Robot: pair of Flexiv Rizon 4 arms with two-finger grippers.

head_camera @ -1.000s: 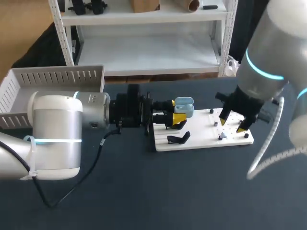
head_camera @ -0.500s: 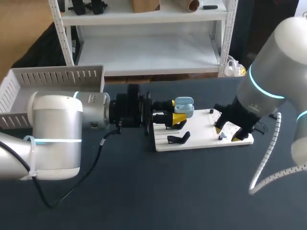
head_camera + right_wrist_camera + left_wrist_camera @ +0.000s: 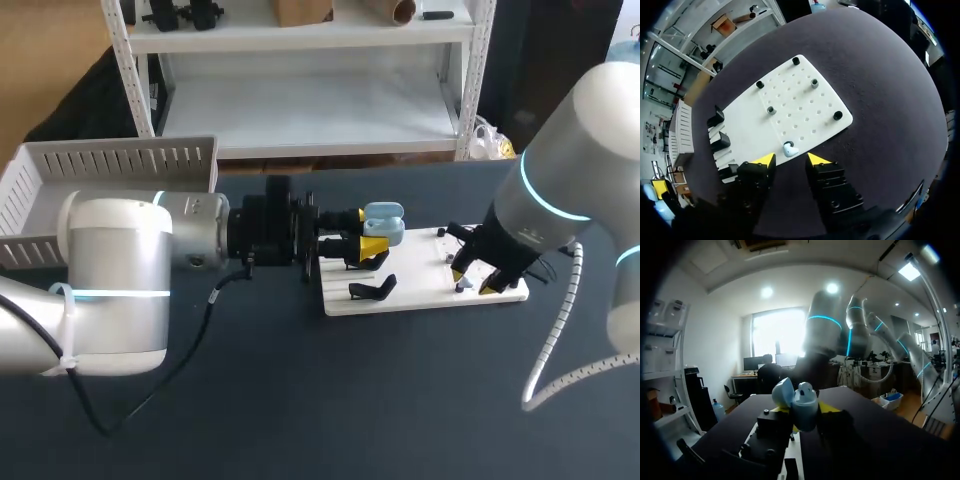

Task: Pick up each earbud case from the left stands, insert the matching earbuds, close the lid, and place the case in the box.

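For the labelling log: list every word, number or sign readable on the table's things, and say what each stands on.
None readable: no print shows on the earbud case, the white board, the earbud or the box.

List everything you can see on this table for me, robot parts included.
Case: one, light blue, lid open, held above the board's left end.
Earbud: one, pale, on the board's edge, just ahead of the right claw's tips.
Board: one, white, holed, mid-table.
Stands: at least two, black, on the board's left part.
Pegs: five, three black and two grey, upright on the holed part.
Box: one, white, slatted, far left of the table.
Table: one, dark.
Left claw: one, yellow-tipped, shut on the case.
Right claw: one, yellow-tipped, open, low over the earbud.
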